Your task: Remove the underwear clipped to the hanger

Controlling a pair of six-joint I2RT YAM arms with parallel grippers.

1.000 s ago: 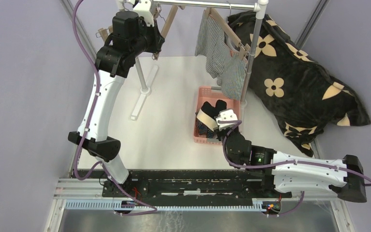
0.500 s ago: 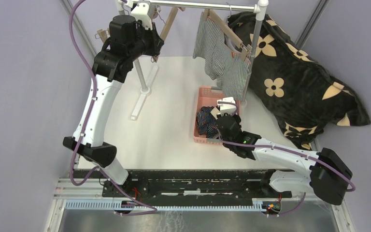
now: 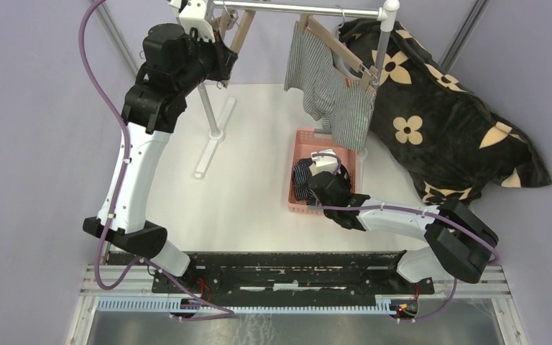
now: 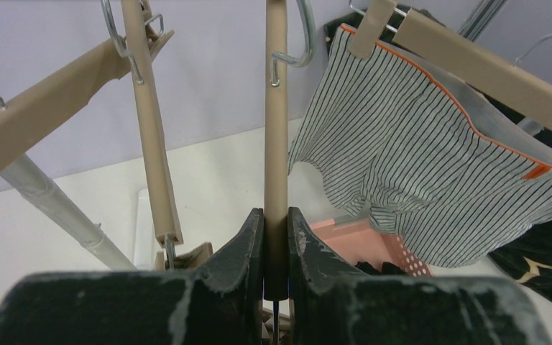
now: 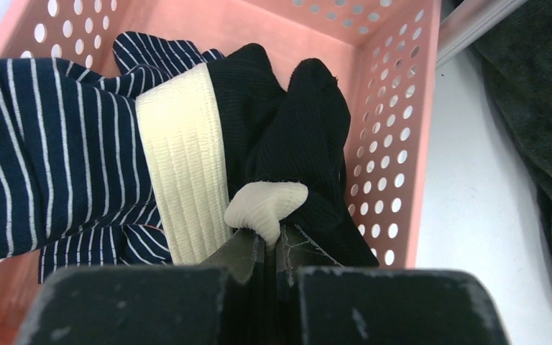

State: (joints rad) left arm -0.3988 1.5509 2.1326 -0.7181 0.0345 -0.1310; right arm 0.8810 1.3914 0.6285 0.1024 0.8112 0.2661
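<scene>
- Underwear: 3 soft cloth pairs, 1 hanging on the metal rail, 2 down in the basket.
- Left gripper: up at the rail's left end, jaws closed to a narrow gap on the bar of a bare tan wooden hanger. Prob. holding it steady or clearing it, since no cloth is on it.
- Grey-and-white striped pair: clipped by its waistband to a 2nd wooden hanger, hanging right above the basket. This is the one left to unclip.
- Pink perforated plastic basket: on the table under the rail, placed to catch what comes off.
- Navy pair w/ thin light stripes: lies in the basket's left part.
- Black pair w/ beige waistband: in the basket, touching the navy pair.
- Right gripper: low over the basket, pinched tight on a fold of the beige band. Not let go yet, so the drop-off isn't finished.
- Big black flower-print cushion: far right, not part of the job.
</scene>
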